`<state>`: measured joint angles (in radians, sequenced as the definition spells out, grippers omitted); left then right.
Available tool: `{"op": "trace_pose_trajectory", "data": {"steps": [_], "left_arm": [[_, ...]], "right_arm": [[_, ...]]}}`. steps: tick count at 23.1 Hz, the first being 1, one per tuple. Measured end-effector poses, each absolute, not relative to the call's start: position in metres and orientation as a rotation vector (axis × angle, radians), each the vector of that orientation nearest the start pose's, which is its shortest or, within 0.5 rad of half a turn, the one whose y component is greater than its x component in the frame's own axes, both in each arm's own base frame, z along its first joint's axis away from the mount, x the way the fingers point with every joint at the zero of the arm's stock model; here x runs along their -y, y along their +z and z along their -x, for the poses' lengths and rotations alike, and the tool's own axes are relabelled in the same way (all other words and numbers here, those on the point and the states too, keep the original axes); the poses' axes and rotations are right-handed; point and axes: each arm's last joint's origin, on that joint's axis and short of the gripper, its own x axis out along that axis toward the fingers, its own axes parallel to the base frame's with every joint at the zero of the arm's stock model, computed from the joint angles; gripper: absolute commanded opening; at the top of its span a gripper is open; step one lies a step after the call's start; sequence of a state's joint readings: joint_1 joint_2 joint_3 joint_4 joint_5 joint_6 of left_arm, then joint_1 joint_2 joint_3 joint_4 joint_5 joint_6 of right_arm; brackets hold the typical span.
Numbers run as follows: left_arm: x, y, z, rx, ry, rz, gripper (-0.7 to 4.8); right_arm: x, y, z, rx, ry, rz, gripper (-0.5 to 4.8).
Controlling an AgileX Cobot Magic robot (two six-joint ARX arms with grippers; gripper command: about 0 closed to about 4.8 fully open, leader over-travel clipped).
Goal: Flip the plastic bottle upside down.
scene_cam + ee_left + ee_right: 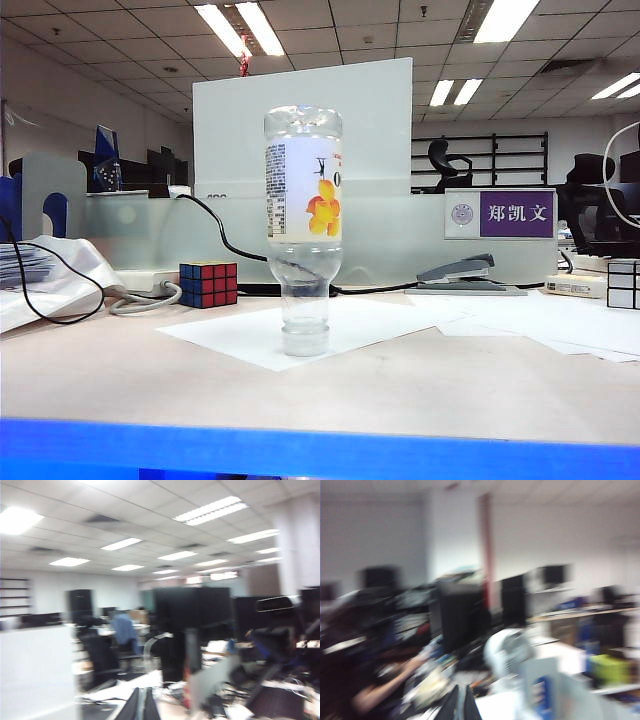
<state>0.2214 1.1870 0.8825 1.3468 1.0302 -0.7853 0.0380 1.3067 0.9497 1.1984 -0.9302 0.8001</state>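
One clear plastic drink bottle (pixel 303 225) with a cream fruit label stands cap-down on white paper (pixel 250 335) at the bench's (pixel 400 390) centre, so we judge the flip done. Empty, thin-walled and smooth, it should handle light, slippery and tippy on that narrow cap; we would grip the labelled waist. At nine o'clock of it sits a glossy Rubik's cube (pixel 208 284). Both left fingers (pixel 140 707) and right fingers (pixel 462 705) are pressed together, empty, pointing off toward the office.
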Motion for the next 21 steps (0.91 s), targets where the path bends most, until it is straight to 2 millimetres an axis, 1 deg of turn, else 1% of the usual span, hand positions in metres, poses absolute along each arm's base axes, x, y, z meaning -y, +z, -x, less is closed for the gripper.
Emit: {"op": "trace_pose_trajectory", "data": {"steps": [1,2,3,4,5,6,7,8,9,10,11,12,13,14,16,17,19,21], "left_arm": [[-0.031,0.414,-0.197,0.514,-0.943,0.062,-0.05],[-0.035,0.423,-0.178,0.522,-0.891,0.042,-0.05],[-0.034,0.430,-0.164,0.533,-0.864,0.021,-0.05],[-0.028,0.437,-0.146,0.542,-0.852,-0.008,-0.05],[-0.024,0.442,-0.131,0.551,-0.835,-0.035,-0.05],[-0.020,0.446,-0.115,0.559,-0.797,-0.062,-0.05],[-0.018,0.449,-0.108,0.554,-0.766,-0.046,-0.05],[-0.018,0.446,-0.109,0.509,-0.739,-0.007,-0.05],[-0.019,0.438,-0.112,0.432,-0.710,0.031,-0.05],[-0.021,0.426,-0.113,0.341,-0.629,0.071,-0.05],[-0.021,0.418,-0.110,0.291,-0.538,0.082,-0.05],[-0.018,0.411,-0.100,0.256,-0.447,0.053,-0.05],[-0.014,0.409,-0.089,0.259,-0.411,-0.001,-0.05],[-0.011,0.408,-0.079,0.268,-0.384,-0.044,-0.05],[-0.001,0.406,-0.050,0.323,-0.313,-0.145,-0.05],[0.004,0.404,-0.037,0.343,-0.267,-0.175,-0.05],[0.008,0.395,-0.021,0.328,-0.160,-0.173,-0.05],[0.010,0.380,-0.013,0.308,-0.136,-0.169,-0.05]], "right_arm": [[-0.026,0.404,-0.244,0.377,1.090,-0.327,-0.09],[-0.021,0.416,-0.224,0.388,1.014,-0.316,-0.10],[-0.017,0.424,-0.210,0.401,0.940,-0.298,-0.09],[-0.013,0.430,-0.189,0.397,0.806,-0.286,-0.09],[-0.009,0.432,-0.175,0.398,0.699,-0.280,-0.09],[-0.005,0.435,-0.154,0.407,0.514,-0.268,-0.09],[-0.002,0.436,-0.136,0.426,0.367,-0.245,-0.09],[0.000,0.436,-0.118,0.433,0.255,-0.212,-0.09],[0.000,0.436,-0.104,0.438,0.194,-0.177,-0.09],[0.000,0.436,-0.087,0.458,0.153,-0.133,-0.09],[0.000,0.436,-0.077,0.469,0.137,-0.104,-0.09],[-0.001,0.435,-0.068,0.459,0.127,-0.076,-0.09],[0.000,0.430,-0.064,0.415,0.105,-0.065,-0.09],[0.000,0.424,-0.065,0.349,0.090,-0.065,-0.09],[-0.002,0.408,-0.073,0.213,0.122,-0.075,-0.09],[-0.004,0.397,-0.079,0.155,0.156,-0.078,-0.09],[-0.007,0.378,-0.089,0.089,0.186,-0.085,-0.09],[-0.009,0.357,-0.096,0.017,0.202,-0.083,-0.09]]}}
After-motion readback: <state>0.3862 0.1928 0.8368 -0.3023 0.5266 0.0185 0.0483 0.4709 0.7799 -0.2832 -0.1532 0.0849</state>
